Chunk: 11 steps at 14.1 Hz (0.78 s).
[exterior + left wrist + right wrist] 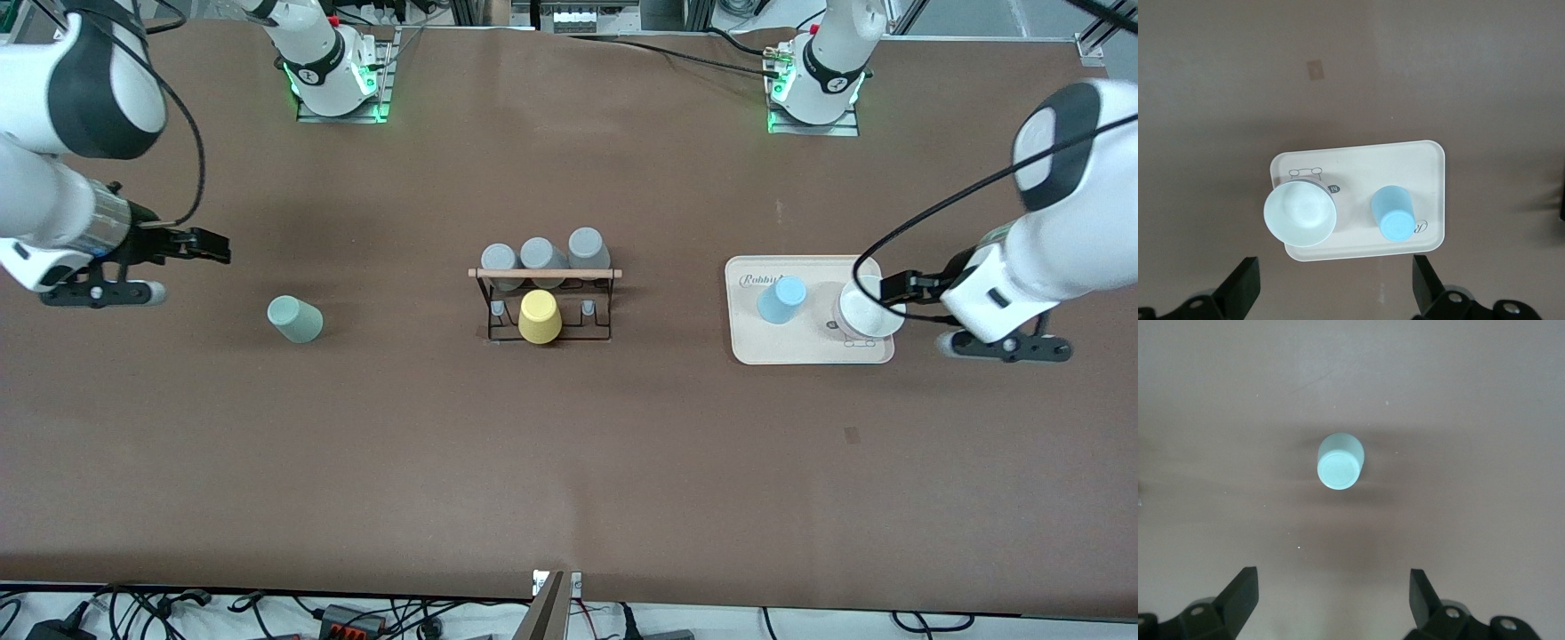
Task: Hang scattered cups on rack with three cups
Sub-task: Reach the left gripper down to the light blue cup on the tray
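Note:
The mint-green cup (295,319) (1340,461) stands upside down on the bare table toward the right arm's end. My right gripper (209,246) (1333,593) hangs open in the air beside it, holding nothing. The light blue cup (781,300) (1392,213) stands upside down on the beige tray (800,342) (1358,160). Open and holding nothing, my left gripper (893,289) (1335,283) hovers at the tray's edge toward the left arm's end. The black wire rack (544,273) with its wooden rod stands at mid-table.
Three grey cups (542,255) hang on the rack's row farther from the front camera. A yellow cup (540,317) sits on the middle peg of the nearer row, between two bare pegs. A pale whitish cup (867,311) (1300,213) stands mouth-up on the tray beside the blue one.

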Available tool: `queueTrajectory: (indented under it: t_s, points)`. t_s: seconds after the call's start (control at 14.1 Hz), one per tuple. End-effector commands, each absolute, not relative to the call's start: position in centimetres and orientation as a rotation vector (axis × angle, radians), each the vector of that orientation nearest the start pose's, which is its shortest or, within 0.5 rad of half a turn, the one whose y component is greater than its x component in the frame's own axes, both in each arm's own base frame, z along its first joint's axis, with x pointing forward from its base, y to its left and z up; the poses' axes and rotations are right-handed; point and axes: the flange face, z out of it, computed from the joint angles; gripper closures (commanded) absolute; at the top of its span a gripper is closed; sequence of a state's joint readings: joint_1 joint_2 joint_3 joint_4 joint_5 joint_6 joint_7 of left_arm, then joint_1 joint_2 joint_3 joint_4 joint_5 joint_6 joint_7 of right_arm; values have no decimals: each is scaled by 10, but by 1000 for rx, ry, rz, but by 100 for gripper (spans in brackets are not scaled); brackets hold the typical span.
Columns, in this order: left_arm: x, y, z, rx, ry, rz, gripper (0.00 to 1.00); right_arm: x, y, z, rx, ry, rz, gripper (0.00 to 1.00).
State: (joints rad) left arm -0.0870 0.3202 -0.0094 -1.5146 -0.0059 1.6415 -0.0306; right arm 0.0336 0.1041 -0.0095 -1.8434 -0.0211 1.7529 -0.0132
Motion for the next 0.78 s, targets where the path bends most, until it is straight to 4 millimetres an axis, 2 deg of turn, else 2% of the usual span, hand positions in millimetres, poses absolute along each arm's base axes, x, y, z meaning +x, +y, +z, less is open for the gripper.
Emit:
queueTrajectory:
  t_s: [0.0,0.14,0.28,0.42,0.57,0.71]
  points:
    - [639,-78,441,-3121,192,355,0,554,16,460,-3148,-61,283,0]
    - [642,-85,424,-3118,202,389,0,554,16,458,-3148,-61,295,0]
    - [638,-96,399,-3111,237,465,0,554,16,456,-3147,-63,312,0]
    - [627,-108,377,-3104,264,529,0,554,17,455,-3147,-63,317,0]
    - [623,-108,363,-3106,265,520,0,553,21,454,-3147,-78,319,0]
    - [612,-112,343,-3115,276,478,0,550,17,447,-3144,-71,341,0]
